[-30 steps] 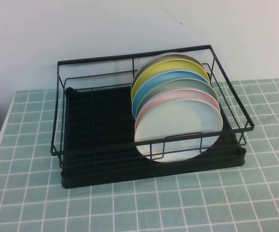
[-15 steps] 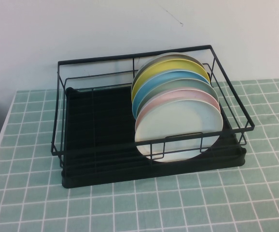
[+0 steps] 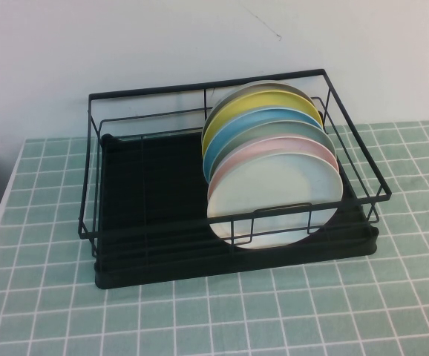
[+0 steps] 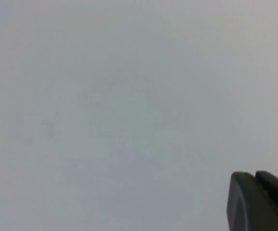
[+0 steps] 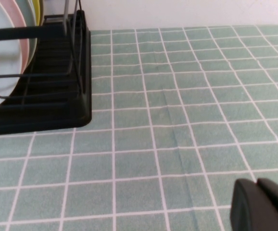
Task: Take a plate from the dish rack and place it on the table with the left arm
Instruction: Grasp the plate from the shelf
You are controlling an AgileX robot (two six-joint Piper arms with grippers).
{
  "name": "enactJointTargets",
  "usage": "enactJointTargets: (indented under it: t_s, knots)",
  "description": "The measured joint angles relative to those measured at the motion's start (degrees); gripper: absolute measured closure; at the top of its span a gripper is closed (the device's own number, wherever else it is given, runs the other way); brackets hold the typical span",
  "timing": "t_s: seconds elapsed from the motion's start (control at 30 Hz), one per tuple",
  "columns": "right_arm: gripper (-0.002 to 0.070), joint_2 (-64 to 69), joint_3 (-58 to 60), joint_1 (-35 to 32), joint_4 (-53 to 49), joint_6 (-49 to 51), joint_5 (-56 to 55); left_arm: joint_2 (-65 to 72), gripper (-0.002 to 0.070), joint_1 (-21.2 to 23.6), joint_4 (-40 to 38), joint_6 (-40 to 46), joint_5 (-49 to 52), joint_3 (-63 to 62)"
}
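Six plates stand on edge in the right half of the dish rack (image 3: 233,182) in the high view, packed face to face. The front one is the plate (image 3: 274,199), very pale with a mint tint, leaning just behind the rack's front wire. Behind it come a pale pink plate (image 3: 270,150), a grey-green plate, a light blue plate (image 3: 255,124), a yellow plate (image 3: 237,110) and one more pale rim at the back. The rack sits on the green-tiled counter (image 3: 200,311), its left half holding only the black ribbed tray. Neither arm shows in this view.

In the left wrist view, the left gripper (image 4: 261,202) appears only as a dark tip at one corner against a plain pale surface; whether its fingers are apart or closed cannot be told, and nothing is seen in them.

In the right wrist view, the right gripper (image 5: 263,204) likewise shows only a dark tip, above the counter tiles and well apart from the rack's corner (image 5: 57,96); its fingers' state cannot be told. The edges of the plates show inside the rack.
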Motion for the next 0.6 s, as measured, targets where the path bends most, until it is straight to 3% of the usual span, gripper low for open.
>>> enactJointTargets:
  t_s: [0.1, 0.3, 0.4, 0.6]
  knots:
    - [0.0678, 0.00, 0.00, 0.00, 0.00, 0.00, 0.00, 0.00, 0.0678, 0.00, -6.49, 6.93, 11.18, -4.61]
    - [0.0678, 0.00, 0.00, 0.00, 0.00, 0.00, 0.00, 0.70, 0.0678, 0.00, -6.10, 18.02, 26.02, -9.11]
    - [0.0678, 0.00, 0.00, 0.00, 0.00, 0.00, 0.00, 2.05, 0.0678, 0.00, -8.33, 15.79, 33.29, -8.61]
    - [0.0678, 0.00, 0.00, 0.00, 0.00, 0.00, 0.00, 9.32, 0.0678, -1.37, -21.82, 9.65, 40.90, -2.89]
